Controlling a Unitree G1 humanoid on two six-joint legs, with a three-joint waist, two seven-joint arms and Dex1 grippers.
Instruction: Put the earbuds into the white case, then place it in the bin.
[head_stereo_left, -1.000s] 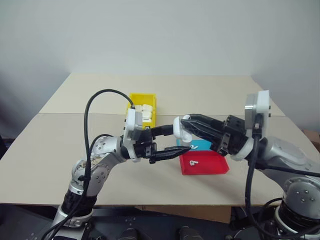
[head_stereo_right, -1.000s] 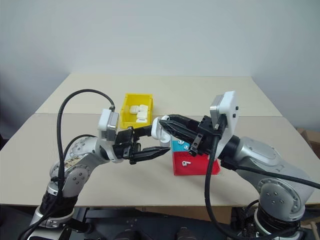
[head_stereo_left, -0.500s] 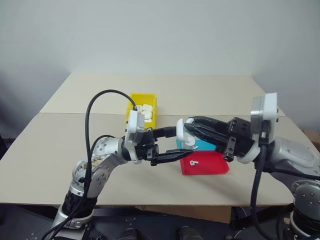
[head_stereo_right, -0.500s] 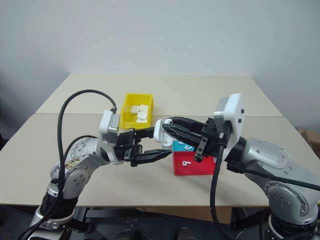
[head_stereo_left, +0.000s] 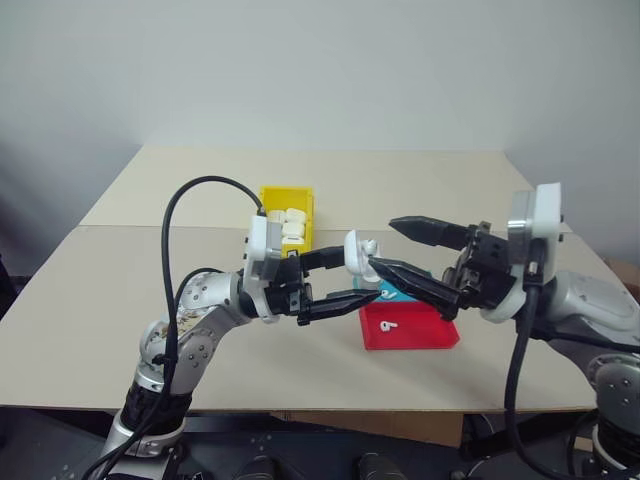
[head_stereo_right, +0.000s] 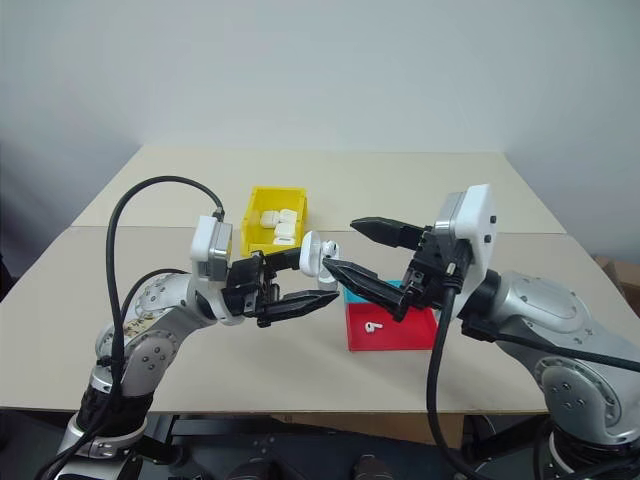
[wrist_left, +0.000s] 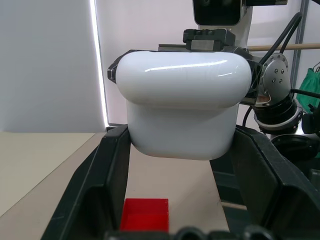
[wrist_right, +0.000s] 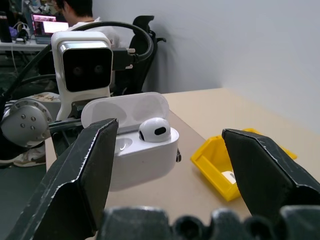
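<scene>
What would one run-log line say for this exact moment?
left pincer: shut on white case, lid open | right pincer: open | earbud: seated in case | earbud: on red tray

The white case (head_stereo_left: 356, 252) hides part of the teal tray (head_stereo_left: 405, 291); the bin's (head_stereo_left: 272, 198) white contents (about 4) are too small to identify.

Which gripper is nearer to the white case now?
Left. The left gripper is shut on the white case, holding it above the table. The right gripper is beside the case, jaws open, not gripping it.
</scene>
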